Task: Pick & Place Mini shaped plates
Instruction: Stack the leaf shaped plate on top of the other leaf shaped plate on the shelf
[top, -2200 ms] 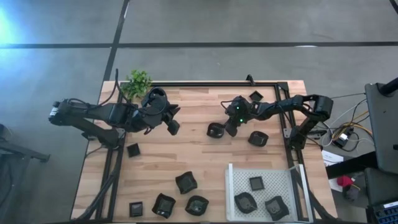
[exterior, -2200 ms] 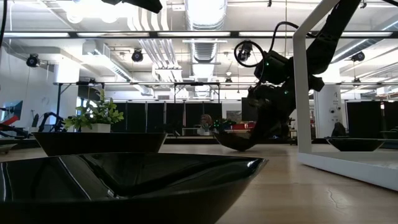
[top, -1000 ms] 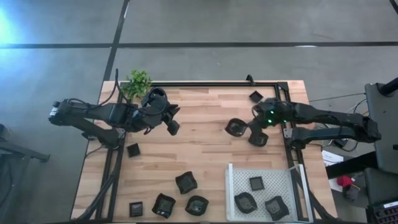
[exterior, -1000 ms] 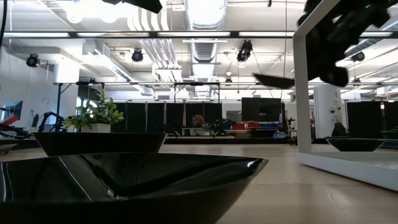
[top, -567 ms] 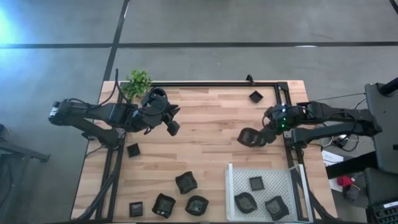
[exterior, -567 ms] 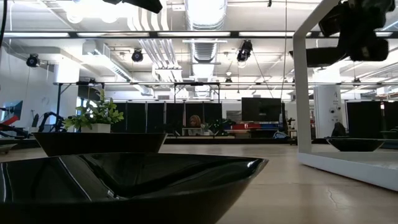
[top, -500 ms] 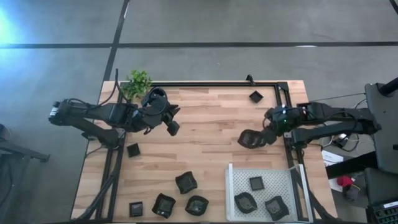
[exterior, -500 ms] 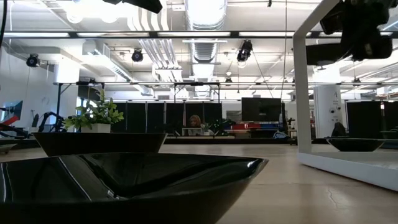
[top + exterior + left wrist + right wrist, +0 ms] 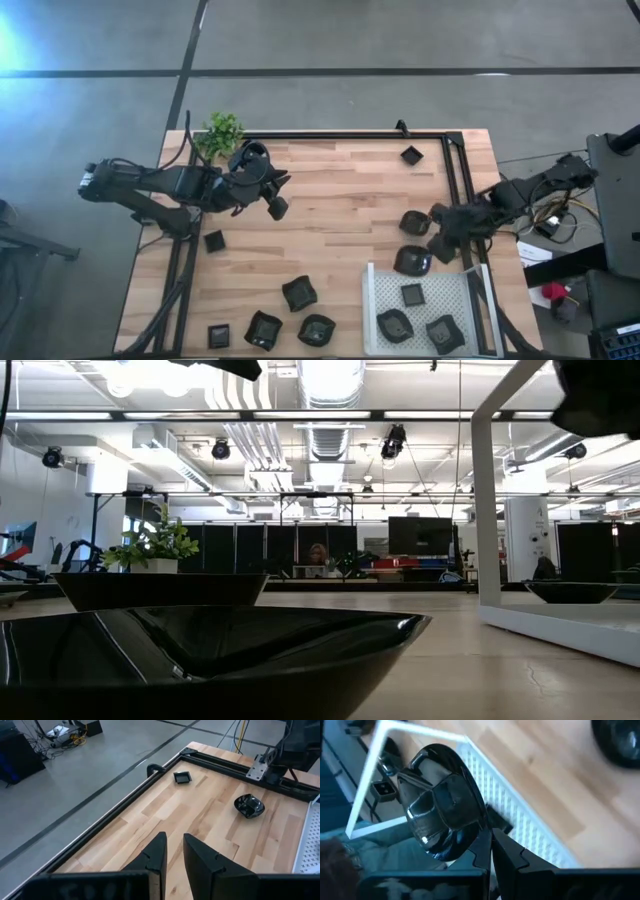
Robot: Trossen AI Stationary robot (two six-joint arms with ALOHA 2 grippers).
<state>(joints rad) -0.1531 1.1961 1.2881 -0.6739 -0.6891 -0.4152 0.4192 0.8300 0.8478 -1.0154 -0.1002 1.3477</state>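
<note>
Plate (image 9: 445, 815) pinched in right gripper (image 9: 490, 842) jaws | we lower level over tray (image 9: 425, 275), release gently | left gripper (image 9: 172, 852) jaws narrowly apart, empty

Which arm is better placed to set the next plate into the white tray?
The right: its end effector grips a rounded black plate at the white perforated tray edge; the left end effector holds nothing, far off.

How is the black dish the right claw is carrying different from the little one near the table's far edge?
The carried dish is rounded, held in the right gripper at the white tray's edge. The far dish is square, looks smaller, and lies flat on the wood. Both are glossy black.
</note>
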